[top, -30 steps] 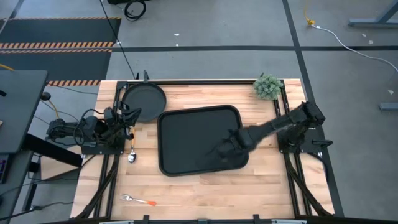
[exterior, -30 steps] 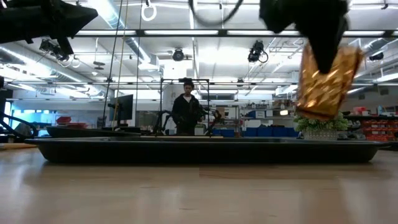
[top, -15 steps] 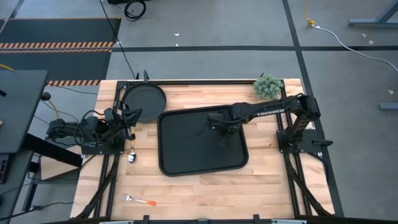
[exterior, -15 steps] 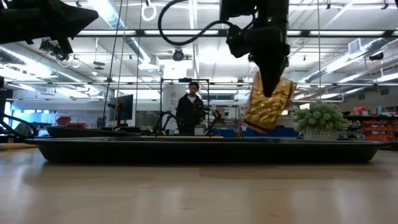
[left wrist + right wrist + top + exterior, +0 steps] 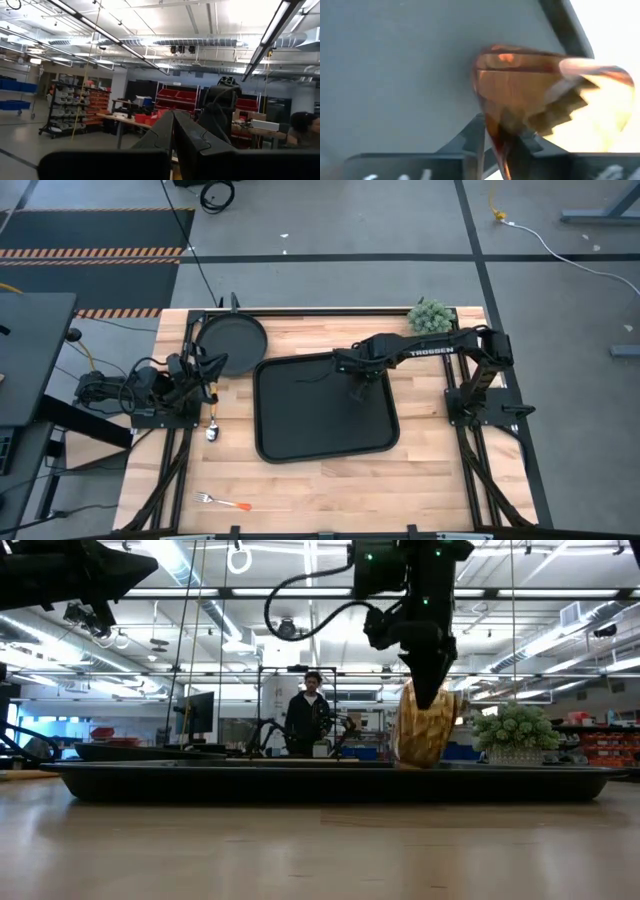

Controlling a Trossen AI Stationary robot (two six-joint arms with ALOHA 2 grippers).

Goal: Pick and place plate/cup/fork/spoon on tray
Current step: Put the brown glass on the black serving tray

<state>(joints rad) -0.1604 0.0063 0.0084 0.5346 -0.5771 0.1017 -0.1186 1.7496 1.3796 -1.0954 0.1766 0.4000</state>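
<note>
left end effector [image 5: 172,145] parked at the counter's left edge, fingers pressed together, nothing in them, pointing out at the room. beside it the plate [image 5: 232,340] lies on the counter [image 5: 300,480] at the far left, touching or just off the tray's corner, hard to say which. the spoon [image 5: 212,430] lies just left of the tray, long axis running front to back, and the fork [image 5: 222,502] lies near the front edge, orange handle pointing right. all three are much nearer the left arm.

now the middle: the tray [image 5: 290,425], big, black, rounded corners. over its far right part sits the right end effector [image 5: 425,700], reaching in from the right, with the cup [image 5: 425,728] directly under it, amber, see-through, ribbed, tilted a little. from table height its base looks down at the tray rim line; whether it touches the floor is hidden. the wrist view has the cup wall pinched between the fingers [image 5: 470,142], so call it gripping the cup, mouth toward the camera.

next call, i reckon: straight-down release, then lift clear. a tilted cup could tip. far right, the green plant [image 5: 430,318] stands off the tray.
</note>
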